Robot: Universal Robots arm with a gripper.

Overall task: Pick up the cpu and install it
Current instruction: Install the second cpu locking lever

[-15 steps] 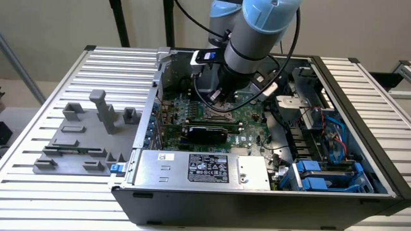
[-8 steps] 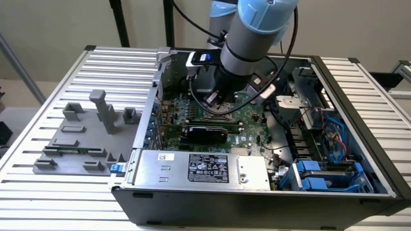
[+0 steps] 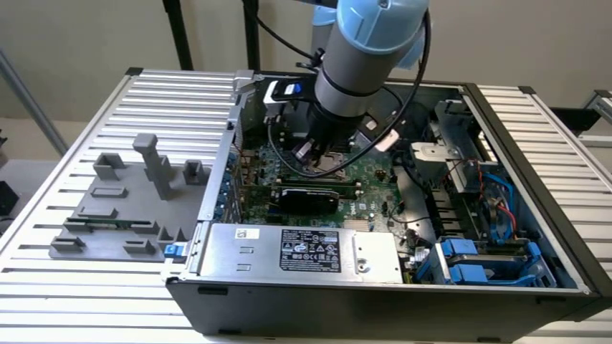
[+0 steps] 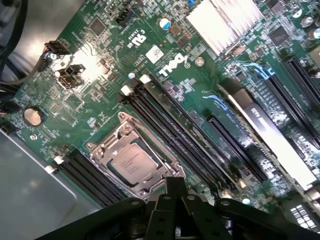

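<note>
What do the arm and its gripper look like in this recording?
The arm is a grey metal tube with a light blue joint cap, and black cables loop down its side. The gripper is matte black with angular linkage fingers. A small white tag hangs beside the wrist.

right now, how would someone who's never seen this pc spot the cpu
Start at the green motherboard inside the open computer case. Beside the long black memory slots sits a square socket with a metal frame. The cpu is the pale silver square lying in that frame, the only flat plain metal plate there.
</note>
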